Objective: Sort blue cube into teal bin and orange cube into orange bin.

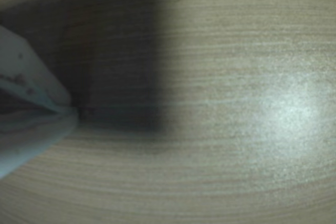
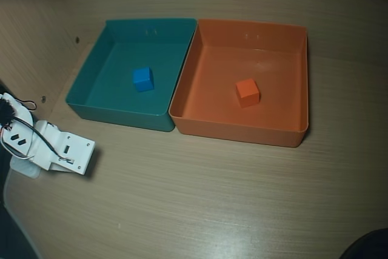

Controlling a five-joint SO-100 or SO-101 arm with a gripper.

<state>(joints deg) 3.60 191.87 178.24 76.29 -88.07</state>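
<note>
In the overhead view the blue cube (image 2: 143,79) lies on the floor of the teal bin (image 2: 91,71), near its middle. Beside it, the orange cube (image 2: 247,92) rests inside the orange bin (image 2: 285,59). The two bins stand wall to wall. My white arm (image 2: 63,150) is folded low at the table's left edge, in front of and left of the teal bin and apart from it. In the blurred wrist view my gripper (image 1: 72,109) enters from the left, its pale fingers (image 1: 31,140) meeting at the tips with nothing between them, just above bare wood. Neither cube nor bin shows there.
Light wood-grain table (image 2: 212,198) stretches bare in front of both bins. Black wires (image 2: 18,137) loop over the arm at the far left. A dark object (image 2: 367,247) sits at the bottom right corner. The table's rounded edge curves along the lower left.
</note>
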